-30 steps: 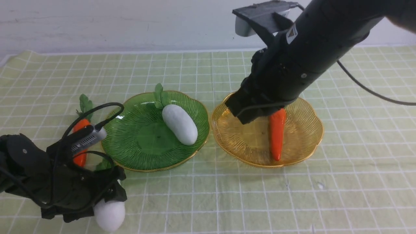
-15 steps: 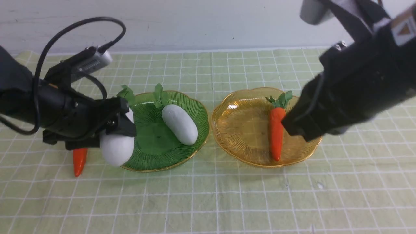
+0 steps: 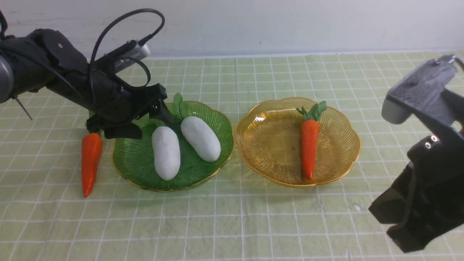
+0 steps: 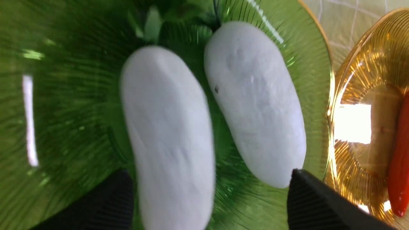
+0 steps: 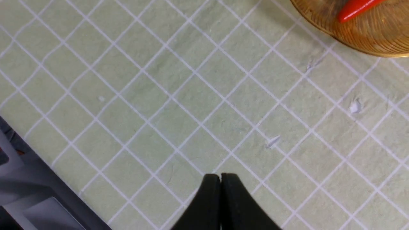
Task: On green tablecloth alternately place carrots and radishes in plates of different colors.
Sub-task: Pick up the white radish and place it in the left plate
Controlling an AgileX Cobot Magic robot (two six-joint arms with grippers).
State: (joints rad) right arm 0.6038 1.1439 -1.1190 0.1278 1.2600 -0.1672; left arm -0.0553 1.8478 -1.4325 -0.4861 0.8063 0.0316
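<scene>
The green plate [image 3: 134, 165] holds two white radishes side by side, one [image 3: 166, 152] on the left and one [image 3: 200, 138] on the right. My left gripper [image 3: 143, 121] hovers over the plate's back-left edge, open. In the left wrist view its fingers [image 4: 306, 198] stand wide on either side of the nearer radish [image 4: 166, 127], which lies loose in the plate. One carrot [image 3: 309, 146] lies in the amber plate [image 3: 268, 145]. Another carrot [image 3: 90, 161] rests on the green tablecloth [image 3: 232, 217], left of the green plate. My right gripper [image 5: 220, 175] is shut and holds nothing, raised at the front right [image 3: 389, 226].
A white wall runs along the cloth's far edge. The right wrist view shows bare cloth under the right gripper, the amber plate's rim [image 5: 367, 35] with the carrot tip [image 5: 354, 9], and the table's edge [image 5: 48, 191] nearby.
My left gripper carried a radish from the front left up to the green plate, opened and let it go there. The right arm drew back from the amber plate to the front right.
</scene>
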